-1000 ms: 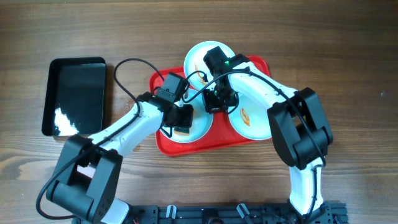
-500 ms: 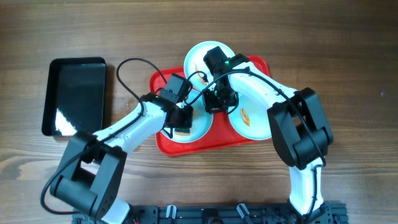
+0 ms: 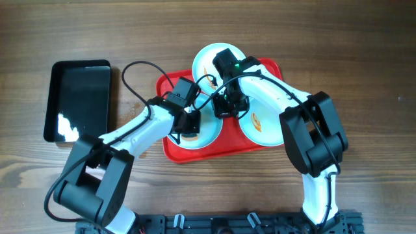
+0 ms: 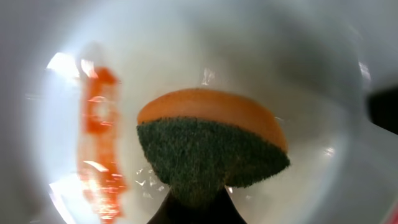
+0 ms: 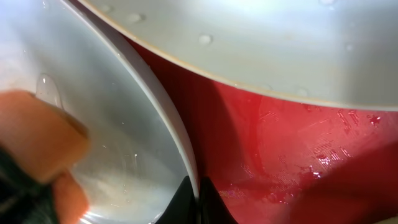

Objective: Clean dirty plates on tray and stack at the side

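"While you're standing there, how many plates (image 3: pixel 211 58) sit in the red tray (image 3: pixel 170 148)?"

"Three, all round, glossy and pale."

"And the hands?"

"Left hand (image 3: pixel 190 125) is clenched on one sponge (image 4: pixel 211 143), orange foam with a rough green face, over the near-left plate (image 3: pixel 207 136), beside an orange-red smear (image 4: pixel 99 124). Right hand (image 3: pixel 224 107) pinches that plate's rim. One glossy black tray (image 3: pixel 79 97) lies apart on the wooden table (image 3: pixel 364 65)."

A glossy black tray (image 3: pixel 79 99) lies flat at the left of the brown wooden table (image 3: pixel 364 52), and an orange sponge (image 4: pixel 211 143) with a dark green scouring layer shows close up in the left wrist view.
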`<action>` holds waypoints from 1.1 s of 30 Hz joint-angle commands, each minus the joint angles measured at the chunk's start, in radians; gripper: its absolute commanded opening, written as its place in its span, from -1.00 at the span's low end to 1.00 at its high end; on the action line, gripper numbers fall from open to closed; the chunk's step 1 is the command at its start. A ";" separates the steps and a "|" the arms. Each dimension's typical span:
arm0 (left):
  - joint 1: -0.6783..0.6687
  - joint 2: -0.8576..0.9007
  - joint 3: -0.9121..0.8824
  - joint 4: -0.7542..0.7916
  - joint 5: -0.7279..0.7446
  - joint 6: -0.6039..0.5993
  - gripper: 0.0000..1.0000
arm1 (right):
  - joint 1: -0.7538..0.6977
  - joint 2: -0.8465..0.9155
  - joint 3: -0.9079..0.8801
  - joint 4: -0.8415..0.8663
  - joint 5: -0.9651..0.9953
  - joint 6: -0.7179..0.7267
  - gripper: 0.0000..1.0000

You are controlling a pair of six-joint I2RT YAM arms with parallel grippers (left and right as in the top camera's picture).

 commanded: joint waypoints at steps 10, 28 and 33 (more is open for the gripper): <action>0.156 -0.012 0.010 -0.028 -0.409 0.009 -0.92 | -0.002 0.026 -0.010 0.006 0.003 0.007 -0.91; 0.140 -0.122 0.057 -0.005 0.082 -0.107 -0.92 | -0.002 0.026 -0.010 0.039 -0.043 0.033 -0.91; 0.134 -0.067 0.056 -0.002 0.082 -0.150 -0.92 | -0.002 0.026 -0.010 0.041 -0.056 0.056 -0.91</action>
